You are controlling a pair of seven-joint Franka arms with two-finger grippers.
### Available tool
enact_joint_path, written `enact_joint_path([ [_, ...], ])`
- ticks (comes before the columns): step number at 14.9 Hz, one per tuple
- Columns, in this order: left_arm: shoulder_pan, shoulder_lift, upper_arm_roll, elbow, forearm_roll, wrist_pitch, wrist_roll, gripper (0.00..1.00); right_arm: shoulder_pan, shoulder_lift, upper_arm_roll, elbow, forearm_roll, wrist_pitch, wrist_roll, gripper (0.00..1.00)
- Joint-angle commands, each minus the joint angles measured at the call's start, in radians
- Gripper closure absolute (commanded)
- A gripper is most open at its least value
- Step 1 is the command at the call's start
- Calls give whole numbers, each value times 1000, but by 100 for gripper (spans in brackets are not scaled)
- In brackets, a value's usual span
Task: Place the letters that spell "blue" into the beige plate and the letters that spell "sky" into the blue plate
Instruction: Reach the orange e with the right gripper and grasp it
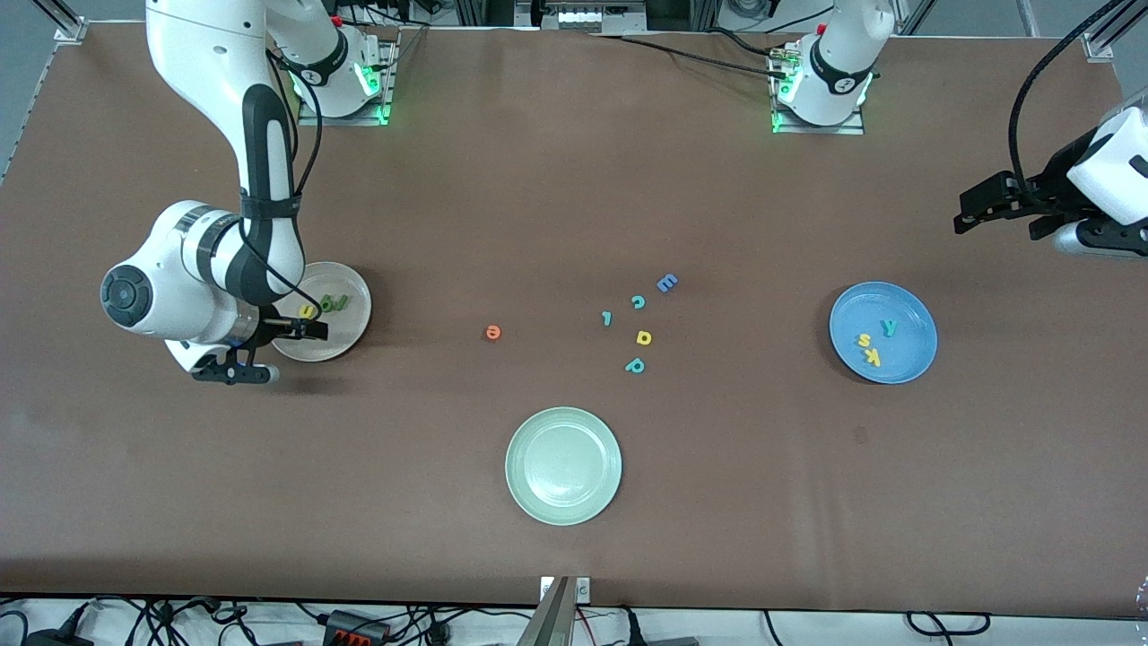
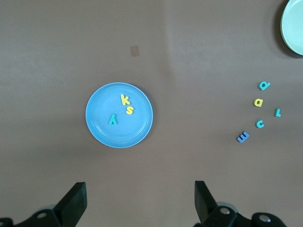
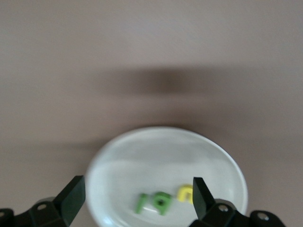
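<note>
My right gripper (image 3: 137, 201) is hanging over the beige plate (image 1: 350, 327) with its fingers (image 3: 71, 201) standing wide apart and gripping nothing. My left gripper (image 2: 139, 201) is waiting in the air near the edge of the table (image 1: 574, 179) at the left arm's end, its fingers (image 2: 73, 201) also spread and empty.

Three letters are lying in the beige plate: the dark green b (image 1: 334, 302), the thin green l (image 1: 344, 300) and the yellow u (image 1: 308, 311). One orange e (image 1: 492, 333) is sitting alone on the brown tabletop, between the beige plate and the loose cluster.

The blue plate (image 1: 915, 354) is holding three letters: yellow s (image 1: 864, 340), yellow k (image 1: 872, 358) and teal y (image 1: 889, 327).

Five spare letters (image 1: 641, 318) are lying scattered mid-table. One pale green plate (image 1: 563, 466) is resting nearer the front edge. Three plates in all are sitting on the brown mat, with cables (image 1: 359, 624) trailing below its front edge.
</note>
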Motion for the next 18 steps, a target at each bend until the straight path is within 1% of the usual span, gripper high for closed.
enact_joint_path([
  [1,5,14,4,35,-25,-23,-9,0,-7,65,53,118,22,-29,44,0],
  [3,5,14,4,35,-25,-23,-9,0,2,68,116,136,6,-20,105,0],
  [4,3,14,4,33,-25,-23,-9,0,27,69,130,136,-4,-18,136,0],
  [11,6,16,4,33,-25,-23,-9,0,174,149,133,187,-4,-9,461,0],
  [14,8,16,3,33,-25,-23,-9,0,222,174,136,193,-1,39,547,0],
  [18,8,16,3,33,-25,-23,-9,0,239,188,189,195,-1,131,618,0],
])
